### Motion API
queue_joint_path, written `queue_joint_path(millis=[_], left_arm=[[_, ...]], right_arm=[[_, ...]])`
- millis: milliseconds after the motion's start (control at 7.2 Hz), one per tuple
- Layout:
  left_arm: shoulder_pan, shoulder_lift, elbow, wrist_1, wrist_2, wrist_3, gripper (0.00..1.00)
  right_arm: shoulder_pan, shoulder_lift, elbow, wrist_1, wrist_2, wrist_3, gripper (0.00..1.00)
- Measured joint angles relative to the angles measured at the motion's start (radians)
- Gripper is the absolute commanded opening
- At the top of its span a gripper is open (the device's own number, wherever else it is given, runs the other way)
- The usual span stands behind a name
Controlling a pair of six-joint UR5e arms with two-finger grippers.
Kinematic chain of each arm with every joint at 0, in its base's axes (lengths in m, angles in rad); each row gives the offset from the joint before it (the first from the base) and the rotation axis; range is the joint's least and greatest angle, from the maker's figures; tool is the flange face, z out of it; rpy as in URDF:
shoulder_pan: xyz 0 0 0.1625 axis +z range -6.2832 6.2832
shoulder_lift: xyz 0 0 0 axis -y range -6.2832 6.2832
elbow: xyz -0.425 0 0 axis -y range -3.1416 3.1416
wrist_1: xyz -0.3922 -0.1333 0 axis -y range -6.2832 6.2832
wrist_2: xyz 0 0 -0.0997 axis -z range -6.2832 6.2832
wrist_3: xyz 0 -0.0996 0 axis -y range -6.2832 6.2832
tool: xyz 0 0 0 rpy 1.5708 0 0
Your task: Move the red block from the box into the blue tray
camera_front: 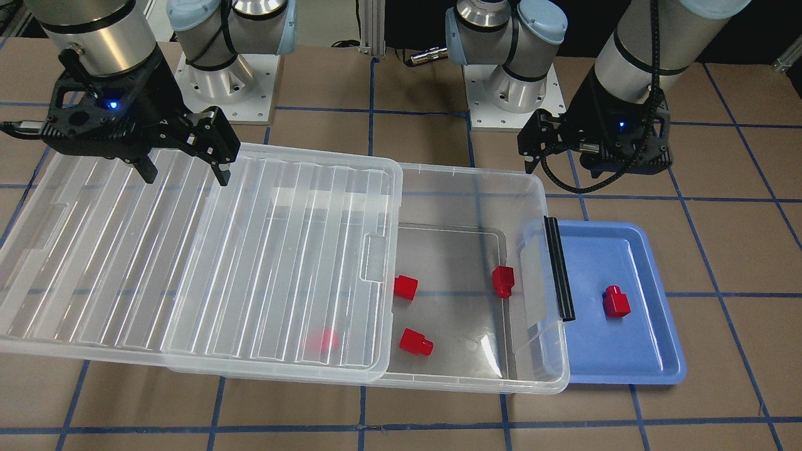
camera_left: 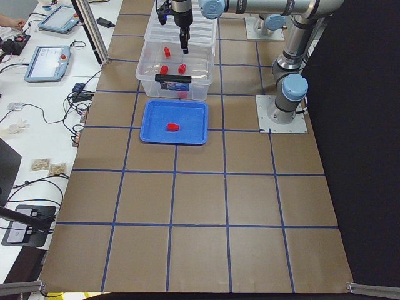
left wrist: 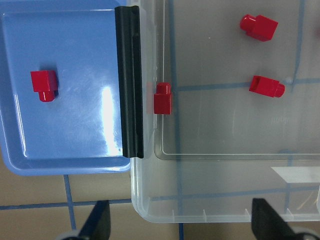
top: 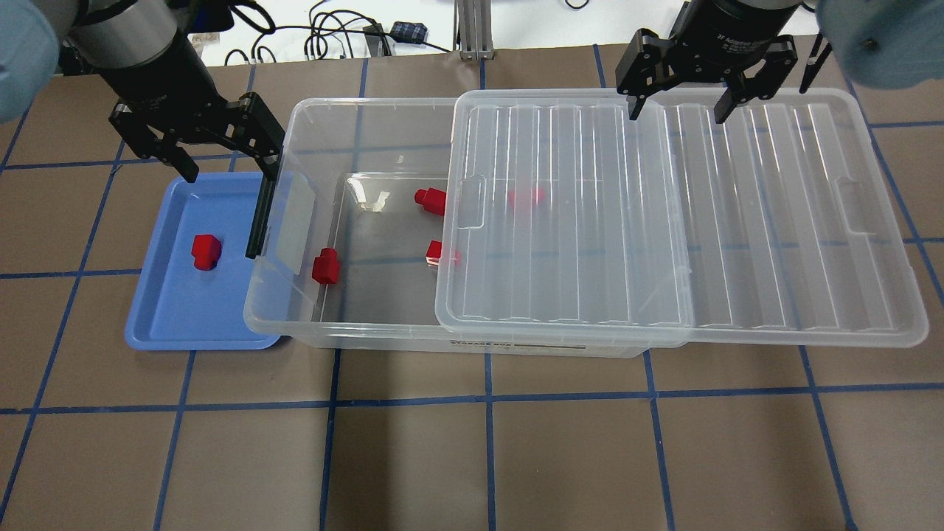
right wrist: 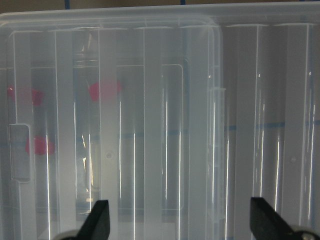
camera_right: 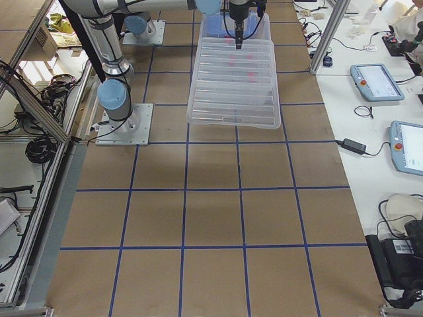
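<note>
One red block (top: 206, 251) lies in the blue tray (top: 158, 310), seen also in the left wrist view (left wrist: 44, 84). The clear box (top: 295, 328) sits against the tray. Its black latch bar (top: 259, 217) overhangs the tray's edge. Three red blocks lie in the box's uncovered end (top: 325, 266) (top: 431, 200) (top: 441, 254), and one shows blurred under the lid (top: 526, 196). My left gripper (top: 230, 166) is open and empty, above the far side of the tray and the box's latch end. My right gripper (top: 678, 110) is open and empty above the lid's far edge.
The ribbed clear lid (top: 737, 221) is slid toward my right, covering about half the box and overhanging the table beyond it. The two arm bases (camera_front: 225, 81) (camera_front: 507, 94) stand on the table's far side in the front-facing view. Blue tape lines grid the brown table.
</note>
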State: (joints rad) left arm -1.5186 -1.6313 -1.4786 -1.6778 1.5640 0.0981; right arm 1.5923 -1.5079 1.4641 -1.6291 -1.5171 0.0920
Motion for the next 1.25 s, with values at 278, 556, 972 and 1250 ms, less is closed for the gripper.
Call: queue_joint_path(millis=[278, 556, 972, 1250], left_arm=[[0.0, 0.003, -0.002, 0.0, 0.014, 0.006, 1.0], [0.001, 0.005, -0.003, 0.0, 0.017, 0.009, 1.0], [0.001, 0.004, -0.004, -0.002, 0.017, 0.011, 1.0], [0.002, 0.003, -0.004, 0.0, 0.017, 0.011, 1.0]], right_arm=[[0.0, 0.0, 0.0, 0.0, 0.0, 0.0, 1.0], [0.0, 0.0, 0.0, 0.0, -0.001, -0.001, 1.0], [0.0, 0.001, 0.001, 0.0, -0.002, -0.002, 1.0], [0.0, 0.001, 0.001, 0.0, -0.006, -0.002, 1.0]])
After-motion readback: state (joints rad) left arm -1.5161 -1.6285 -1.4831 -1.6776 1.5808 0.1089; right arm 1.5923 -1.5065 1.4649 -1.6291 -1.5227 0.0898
